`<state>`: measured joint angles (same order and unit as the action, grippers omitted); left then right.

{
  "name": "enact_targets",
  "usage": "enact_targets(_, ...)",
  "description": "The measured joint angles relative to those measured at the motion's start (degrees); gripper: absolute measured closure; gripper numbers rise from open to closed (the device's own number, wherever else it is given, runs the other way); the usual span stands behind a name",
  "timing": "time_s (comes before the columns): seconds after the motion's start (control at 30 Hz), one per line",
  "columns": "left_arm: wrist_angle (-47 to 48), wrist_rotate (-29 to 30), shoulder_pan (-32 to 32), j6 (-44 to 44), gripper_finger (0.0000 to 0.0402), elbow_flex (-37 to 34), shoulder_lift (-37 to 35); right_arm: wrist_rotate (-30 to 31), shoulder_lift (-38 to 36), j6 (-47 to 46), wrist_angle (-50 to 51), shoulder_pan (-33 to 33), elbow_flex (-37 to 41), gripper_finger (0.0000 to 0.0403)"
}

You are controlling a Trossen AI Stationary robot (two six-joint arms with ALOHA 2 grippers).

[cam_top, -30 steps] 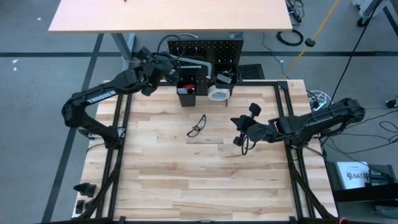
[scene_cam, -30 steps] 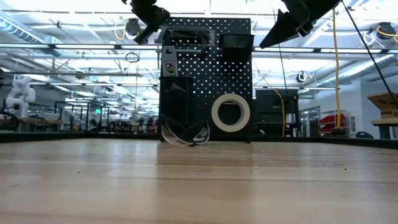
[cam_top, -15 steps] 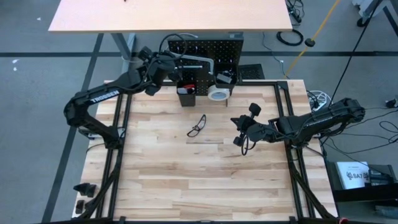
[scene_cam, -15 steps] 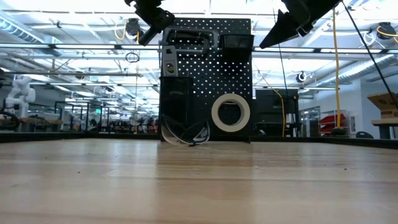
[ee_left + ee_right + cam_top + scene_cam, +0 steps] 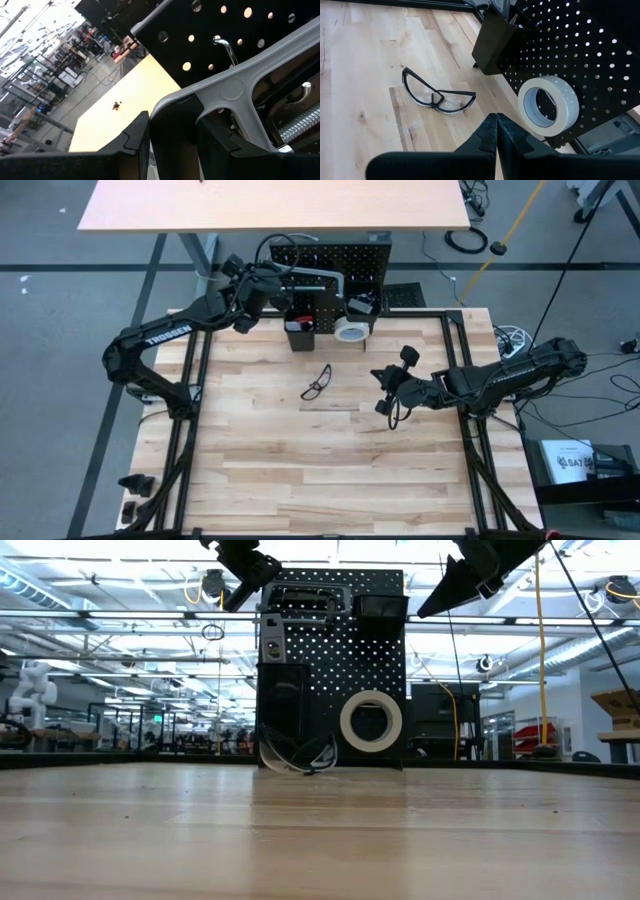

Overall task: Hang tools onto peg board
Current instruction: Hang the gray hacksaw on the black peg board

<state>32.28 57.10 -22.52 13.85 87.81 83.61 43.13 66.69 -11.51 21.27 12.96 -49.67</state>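
Note:
The peg board (image 5: 365, 260) stands upright at the table's far edge. A grey clamp (image 5: 318, 280) lies against its upper part, and my left gripper (image 5: 272, 283) is shut on it from the left. In the low view the clamp (image 5: 305, 602) sits at the top of the board (image 5: 330, 670). In the left wrist view a silver hook (image 5: 222, 45) sticks out of the board by the clamp. A white tape roll (image 5: 549, 106) hangs on the board's lower part. My right gripper (image 5: 383, 385) hovers shut above the table's middle right, holding nothing. My left gripper (image 5: 172, 125) pinches the end of the clamp's grey frame (image 5: 200, 97) between its two fingers. The fingers come nearly level from the table's left. The clamp is lifted clear of the table against the board; whether it rests on the hook, I cannot tell.
Clear safety glasses (image 5: 317, 382) lie on the table before the board. A black bin (image 5: 298, 330) with red-handled tools and a second bin (image 5: 360, 305) are mounted on the board. A separate tan table (image 5: 270, 205) stands behind the board.

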Motion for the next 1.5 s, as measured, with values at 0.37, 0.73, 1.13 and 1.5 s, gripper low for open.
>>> enact_targets(0.37,3.08,0.47,0.04,-1.74,0.0283,0.00,0.21,0.02,0.01,0.00,-0.03,-0.01,0.00,0.0403)
enact_targets(0.73,3.95,1.11,1.37,-2.98,0.0283,0.00,1.65,0.03,0.01,-0.09,-0.03,-0.01,0.00,0.0403)
enact_targets(1.13,4.20,2.61,2.69,-2.47,0.0283,0.04,2.45,0.04,0.01,-0.07,-0.01,-0.01,0.00,0.0403)
enact_targets(1.5,5.15,1.68,2.84,-0.79,0.0223,-0.04,2.56,0.04,-0.01,-0.04,-0.03,0.01,0.00,0.0403)
